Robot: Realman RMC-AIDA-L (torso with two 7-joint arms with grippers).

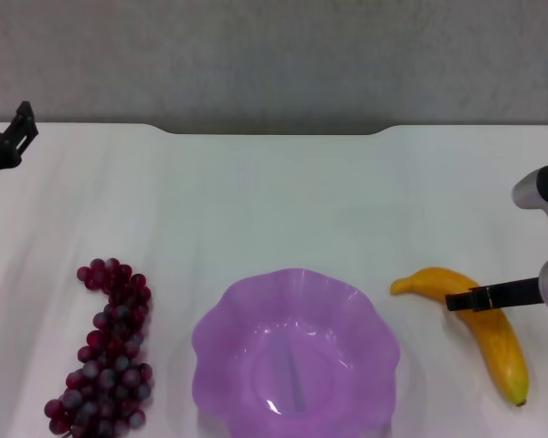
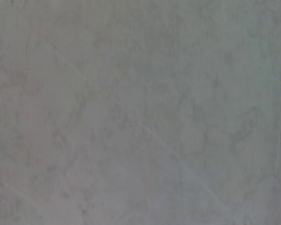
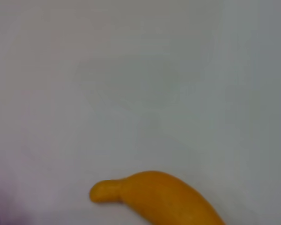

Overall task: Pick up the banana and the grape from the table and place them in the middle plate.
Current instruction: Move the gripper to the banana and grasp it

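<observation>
One banana [image 1: 493,338] at lower right on the white surface [image 1: 274,201], under the right pincer [image 1: 461,301], finger state unreadable. One grape bunch [image 1: 110,351] lower left. One purple plate [image 1: 221,333] bottom centre. Left pincer [image 1: 18,128] parked upper left, finger state unclear.

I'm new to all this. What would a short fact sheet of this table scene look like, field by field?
banana: lying on the table, to the robot's right of the plate
grape: lying on the table, to the plate's left
middle plate: purple, nothing in it
right end effector: over the banana's middle
left end effector: far left near the table's far edge, away from the fruit
task: neither fruit is in the plate yet
</observation>
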